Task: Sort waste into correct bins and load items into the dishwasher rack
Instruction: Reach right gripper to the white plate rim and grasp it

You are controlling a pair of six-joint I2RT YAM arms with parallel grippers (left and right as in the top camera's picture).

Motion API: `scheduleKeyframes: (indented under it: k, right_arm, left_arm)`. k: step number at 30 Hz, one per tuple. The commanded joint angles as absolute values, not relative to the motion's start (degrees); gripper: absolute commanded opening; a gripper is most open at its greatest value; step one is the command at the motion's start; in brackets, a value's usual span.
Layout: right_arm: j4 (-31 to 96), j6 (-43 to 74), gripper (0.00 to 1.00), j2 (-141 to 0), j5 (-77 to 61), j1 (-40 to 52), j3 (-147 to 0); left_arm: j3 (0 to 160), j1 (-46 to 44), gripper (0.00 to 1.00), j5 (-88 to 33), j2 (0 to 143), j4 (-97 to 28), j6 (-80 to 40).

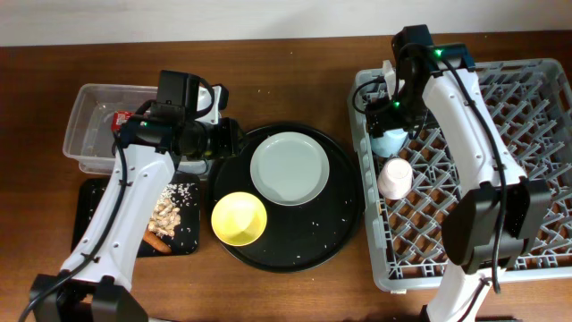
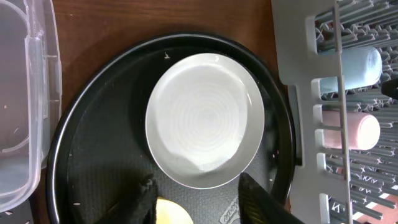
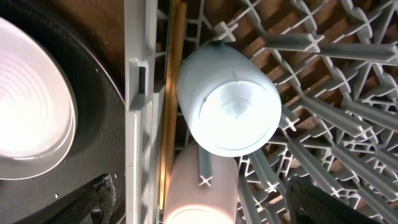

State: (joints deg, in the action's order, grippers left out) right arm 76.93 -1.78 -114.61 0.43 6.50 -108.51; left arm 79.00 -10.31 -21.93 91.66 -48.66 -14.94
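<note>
The pale plate (image 1: 289, 168) and the yellow bowl (image 1: 239, 218) lie on the round black tray (image 1: 344, 219). My left gripper (image 2: 199, 205) is open and empty above that tray, at its back-left edge. The blue cup (image 3: 230, 99) and the pink cup (image 3: 202, 186) lie in the grey rack (image 1: 474, 228), with the chopsticks (image 3: 173, 93) along its left wall. My right gripper (image 3: 205, 202) is open and empty over the two cups. The red wrapper (image 1: 123, 116) is in the clear tub (image 1: 94, 103). Flaky scraps (image 1: 166, 210) and the sausage piece (image 1: 157, 242) lie on the shallow black tray (image 1: 88, 219). The tissue is not visible.
The rack's wall (image 2: 298, 93) stands close to the right of the round tray (image 2: 93, 155). The clear tub (image 2: 25, 93) is to its left. Bare brown table shows along the back edge.
</note>
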Motion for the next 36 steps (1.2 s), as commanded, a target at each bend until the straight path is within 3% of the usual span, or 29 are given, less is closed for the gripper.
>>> scheduleKeyframes:
  k: [1, 3, 5, 7, 9, 13, 14, 16, 18, 21, 22, 24, 25, 27, 31, 36]
  right_arm:
    - [79.3, -1.0, 0.87, -114.6, -2.3, 6.2, -108.6]
    - [81.4, -1.0, 0.88, -113.3, -3.8, 6.2, -110.7]
    - [86.0, -1.0, 0.87, -110.4, -9.5, 6.4, -114.7]
    - [88.4, -1.0, 0.89, -108.0, -12.6, 6.5, -115.3]
    - [91.0, -1.3, 0.98, -106.0, -19.3, 6.5, -115.3]
    - [92.7, -1.9, 0.98, -106.2, -29.1, 9.5, -114.3]
    - [92.5, -1.9, 0.93, -106.2, -29.1, 11.2, -114.3]
    - [90.8, -1.9, 0.64, -106.2, -29.1, 16.6, -114.3]
    - [87.4, -1.8, 0.54, -106.6, -29.1, 24.7, -114.3]
    - [84.9, -0.3, 0.51, -108.6, -26.1, 34.3, -114.3]
    - [83.3, -0.1, 0.51, -109.9, -26.1, 37.5, -114.1]
    - [78.0, -0.1, 0.47, -112.8, -24.8, 43.9, -112.7]
    - [75.5, -0.1, 0.45, -114.1, -22.9, 46.6, -111.6]
    - [70.6, 0.1, 0.44, -116.5, -22.0, 51.3, -108.2]
    - [61.1, 3.2, 0.44, -119.4, -12.4, 58.3, -102.0]
    - [58.9, 4.7, 0.45, -119.4, -6.7, 59.8, -101.0]
  left_arm:
    - [78.7, -10.1, 0.25, -21.1, 89.2, -52.7, -13.3]
    - [78.7, -10.1, 0.26, -19.4, 84.3, -55.2, -12.5]
    - [78.7, -10.1, 0.27, -8.9, 78.0, -61.1, -15.4]
    - [78.7, -10.1, 0.27, -7.0, 77.0, -64.9, -16.2]
    - [76.7, -10.1, 0.27, -7.0, 77.1, -67.7, -16.2]
    - [70.9, -10.1, 0.26, -2.0, 77.1, -67.8, -16.2]
    - [70.9, -10.0, 0.26, -1.2, 77.1, -68.2, -16.2]
    - [70.9, -10.0, 0.26, 1.3, 77.1, -67.5, -16.2]
    - [71.0, -6.1, 0.22, 1.4, 76.0, -66.5, -16.7]
    - [71.1, 9.1, 0.17, 1.4, 70.8, -65.3, -21.8]
    - [71.1, 15.7, 0.27, -0.1, 68.6, -65.6, -24.4]
    - [71.1, 23.0, 0.62, -3.7, 66.7, -66.3, -24.4]
    - [71.1, 24.3, 0.65, -3.7, 66.7, -67.4, -24.4]
    - [71.1, 24.3, 0.99, -3.7, 66.7, -67.4, -24.4]
    - [71.1, 24.3, 0.99, -3.8, 66.7, -67.4, -24.4]
    - [71.1, 24.3, 0.99, -6.7, 66.7, -67.4, -24.4]
